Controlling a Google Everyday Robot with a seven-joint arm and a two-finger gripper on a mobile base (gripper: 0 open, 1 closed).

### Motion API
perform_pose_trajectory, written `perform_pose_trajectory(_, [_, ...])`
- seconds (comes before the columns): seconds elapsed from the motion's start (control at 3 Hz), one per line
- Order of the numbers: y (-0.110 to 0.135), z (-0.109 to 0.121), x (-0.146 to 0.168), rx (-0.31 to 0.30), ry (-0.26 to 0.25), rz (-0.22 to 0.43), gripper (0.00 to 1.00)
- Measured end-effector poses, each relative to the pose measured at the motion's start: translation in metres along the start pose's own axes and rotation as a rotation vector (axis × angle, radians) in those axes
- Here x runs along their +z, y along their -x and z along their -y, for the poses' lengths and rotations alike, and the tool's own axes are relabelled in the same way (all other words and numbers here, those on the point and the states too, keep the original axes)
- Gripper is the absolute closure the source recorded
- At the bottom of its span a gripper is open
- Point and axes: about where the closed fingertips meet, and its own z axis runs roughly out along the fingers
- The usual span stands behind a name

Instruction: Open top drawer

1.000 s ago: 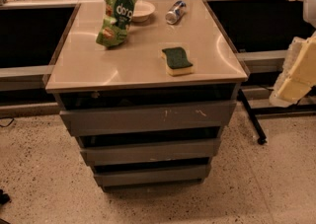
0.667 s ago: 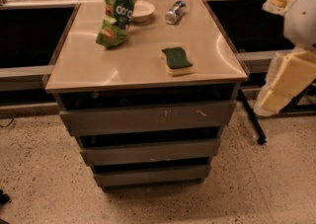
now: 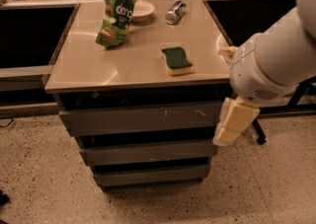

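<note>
"Top drawer first: where was it, relative to the gripper?"

"Just left of it. The gripper hung tip-down at the right end of that drawer front. It was open; from this side it showed two cream fingers, wide apart."

"Touching the metal?"

"I could not tell; depth was hard to judge. It may have hung clear of the corner rather than on it."

"And the drawer itself?"

"Shut, by the look of it. It was the widest grey front, directly under the tabletop, with white scratches right of centre and no handle. The middle drawer and bottom drawer sat below it, narrower."

"Further out?"

"The white arm came in from the right, past the table's right edge. On top lay a green-and-yellow sponge near the front, with a green snack bag, a white bowl and a can on its side at the back."

"What could go wrong?"

"With no handle, I judged the only purchase to be an edge or the dark gap above the front. If it came down too low at the corner, the gripper could hook the middle drawer instead. Or it could slip off the side and merely shove the cabinet. A jolt like that might set the can rolling."
</note>
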Motion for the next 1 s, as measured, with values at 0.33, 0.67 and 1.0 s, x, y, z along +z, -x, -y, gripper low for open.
perform_pose_trajectory(0.33, [-0.001, -0.019, 0.052, -0.026, 0.041, -0.006, 0.0])
perform_pose_trajectory(0.67, [-0.006, -0.032, 0.098, -0.04, 0.073, -0.026, 0.0])
perform_pose_trajectory(1.0, [-0.012, -0.037, 0.139, -0.04, 0.09, -0.047, 0.0])
